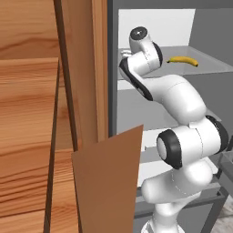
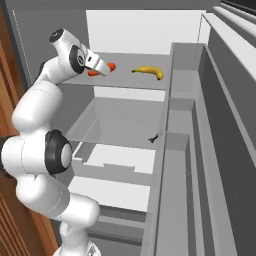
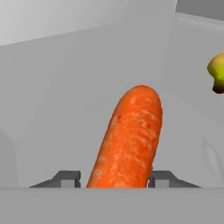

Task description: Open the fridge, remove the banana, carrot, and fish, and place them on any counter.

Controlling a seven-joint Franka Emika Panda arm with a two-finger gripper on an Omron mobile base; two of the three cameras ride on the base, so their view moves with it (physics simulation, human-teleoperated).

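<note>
On the fridge's (image 2: 220, 100) upper shelf, the gripper (image 3: 114, 180) brackets the carrot (image 3: 129, 135); grip cannot be confirmed (jaws partly closed). Door open; banana (image 2: 148, 71) and fish (image 2: 154, 138) remain inside.

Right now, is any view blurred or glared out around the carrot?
Hand view: carrot sharp, evenly lit, no glare; banana cut off at the right edge. Right base view: carrot partly hidden behind the tool. Left base view: banana crisp on the shelf.
</note>
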